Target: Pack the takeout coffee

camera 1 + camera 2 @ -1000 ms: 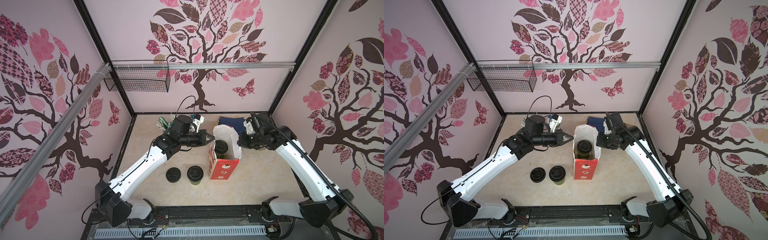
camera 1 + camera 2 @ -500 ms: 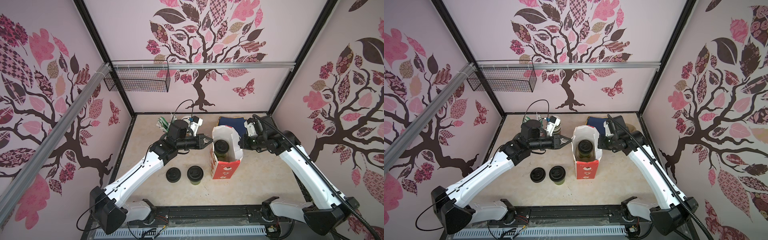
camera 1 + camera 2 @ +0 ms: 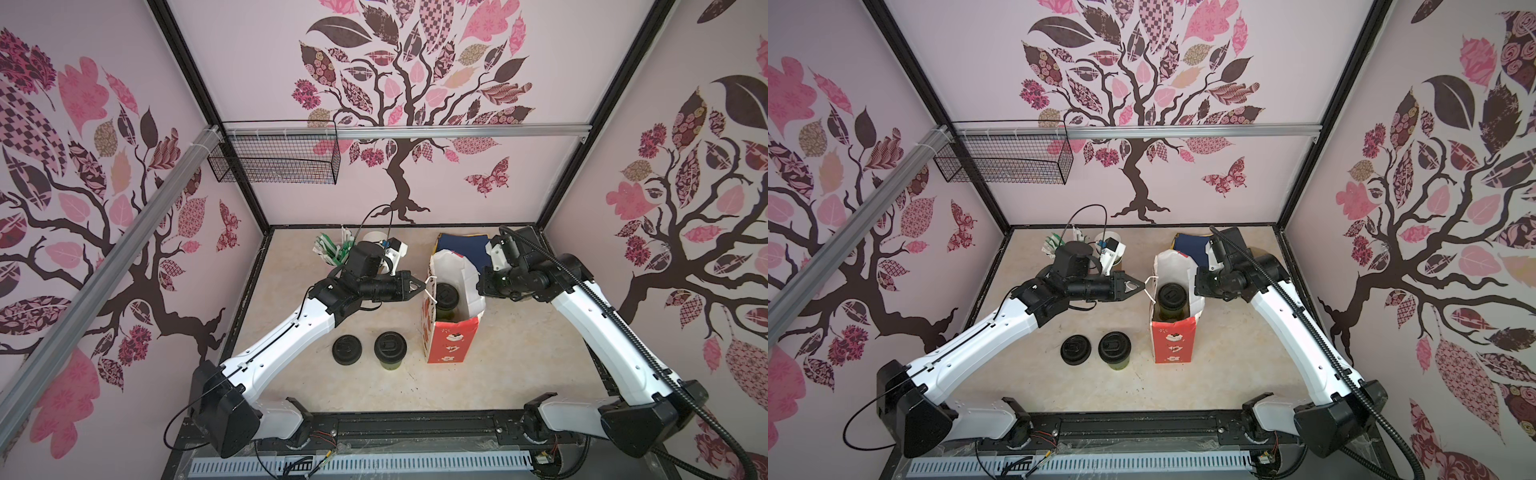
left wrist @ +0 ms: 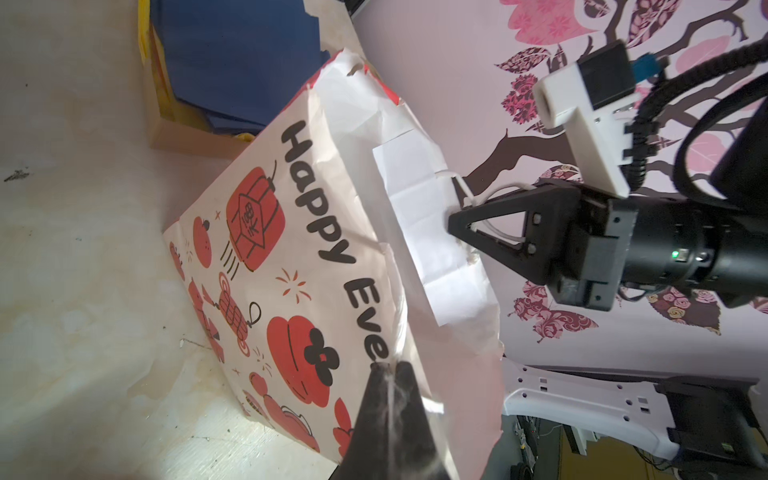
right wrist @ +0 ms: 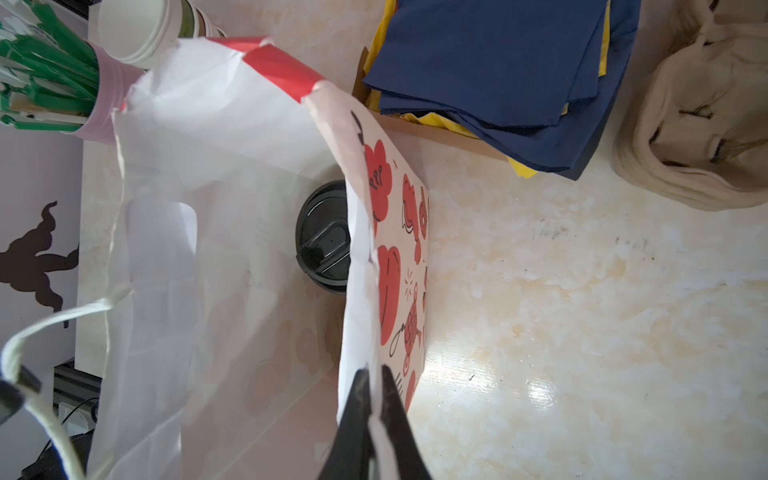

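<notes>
While pinching opposite sides of the paper bag [image 3: 446, 345], left gripper [image 4: 388, 368] clamped tight on one string handle and right gripper [image 5: 374, 370] clamped tight on the facing wall, holds the mouth spread over the first cup [image 3: 445, 295], standing lidded inside. Leaves the second cup [image 3: 390, 347] upright on the table [image 3: 519, 374], near the bag's left side and just beside the stack of spare lids [image 3: 347, 349]. Likely next: keep the right pinch, let go with the left, open around that cup below its lid, lift over the rim, lower beside the first.
</notes>
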